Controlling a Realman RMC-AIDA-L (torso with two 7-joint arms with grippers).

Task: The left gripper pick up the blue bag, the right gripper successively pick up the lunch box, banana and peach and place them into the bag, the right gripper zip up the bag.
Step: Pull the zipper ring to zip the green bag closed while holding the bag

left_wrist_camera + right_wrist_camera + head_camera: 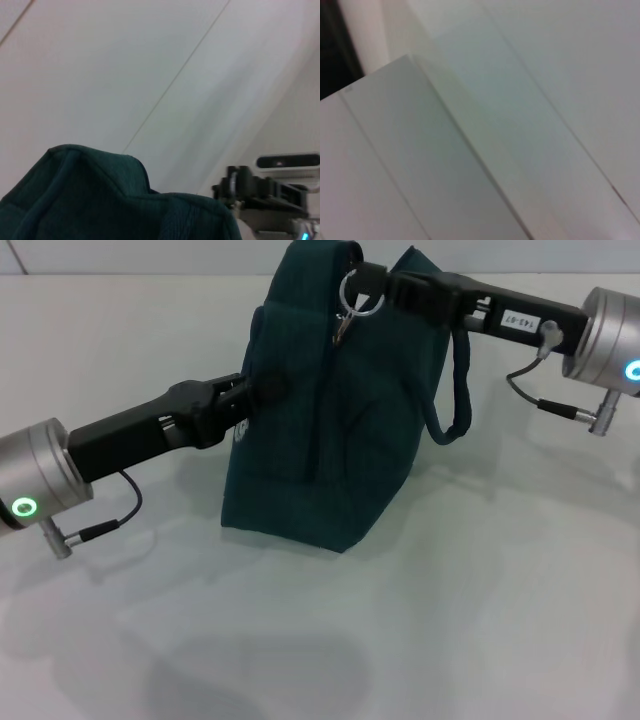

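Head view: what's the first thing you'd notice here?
A big blue bag stands upright in the middle of the white table. Two black arms reach into it from both sides: the left gripper presses on the bag's side, and the right gripper sits at the silver zip ring on top.

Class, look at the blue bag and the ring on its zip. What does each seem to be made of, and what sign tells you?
The blue bag looks like matte woven fabric: it folds softly and shows stitched seams. The ring, held at the right gripper, looks like polished metal, silvery with a bright glint, though plated plastic is possible.
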